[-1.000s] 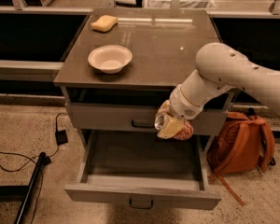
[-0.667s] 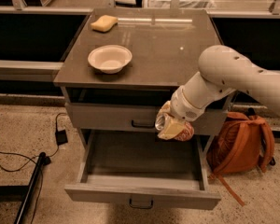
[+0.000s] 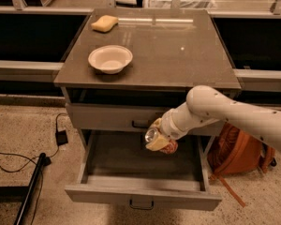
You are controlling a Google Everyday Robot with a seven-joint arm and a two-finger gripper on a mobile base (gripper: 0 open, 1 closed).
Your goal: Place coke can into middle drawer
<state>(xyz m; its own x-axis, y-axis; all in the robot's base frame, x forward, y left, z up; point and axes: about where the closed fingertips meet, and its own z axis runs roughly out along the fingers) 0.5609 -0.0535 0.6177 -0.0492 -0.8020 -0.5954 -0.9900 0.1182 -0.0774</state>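
The middle drawer (image 3: 143, 197) is pulled wide open below the cabinet top, and its grey inside holds nothing. My gripper (image 3: 158, 138) hangs over the right middle of the drawer, just in front of the closed drawer front above it. It is shut on the coke can (image 3: 160, 140). The can lies tilted in the grip, its silver end (image 3: 151, 134) pointing left and its red side showing below the yellowish fingers (image 3: 155, 143). The can is above the drawer floor, not touching it.
A white bowl (image 3: 110, 58) and a yellow sponge (image 3: 104, 23) sit on the cabinet top (image 3: 178, 55). An orange backpack (image 3: 241, 153) leans to the right of the cabinet. Black cables (image 3: 18, 161) and a dark pole (image 3: 30, 189) lie on the floor at left.
The arm has lowered slightly and shifted left with the can, bringing it further over the open drawer. Bowl, sponge and drawer have not moved.
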